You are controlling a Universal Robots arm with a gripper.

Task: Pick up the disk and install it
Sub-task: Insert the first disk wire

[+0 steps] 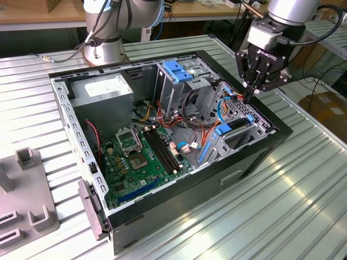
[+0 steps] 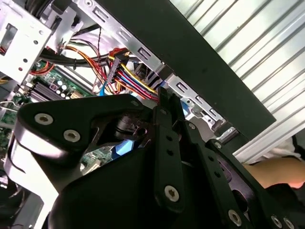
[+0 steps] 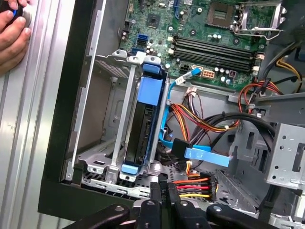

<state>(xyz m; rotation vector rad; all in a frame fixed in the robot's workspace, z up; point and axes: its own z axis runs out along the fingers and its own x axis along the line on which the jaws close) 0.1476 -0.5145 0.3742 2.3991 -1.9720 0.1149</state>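
Gripper (image 1: 252,92) is hanging w/ fingers pinched together, holding a power cable, just above the drive cage (image 3: 102,143). Disk (image 3: 145,129) is sitting edge-up in its slot, so install looks nearly done; maybe needs pushing in.

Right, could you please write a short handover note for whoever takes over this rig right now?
End effector: shut, holding a power cable, tips just above the metal cage at the edge of the computer case.
Disk: inside the cage, standing on edge in its slot, free of the end effector.
Done: disk picked up and placed in the slot.
Left: whether it is fully seated cannot be told from here.
Note: a person's hand rests on the table beside the case.
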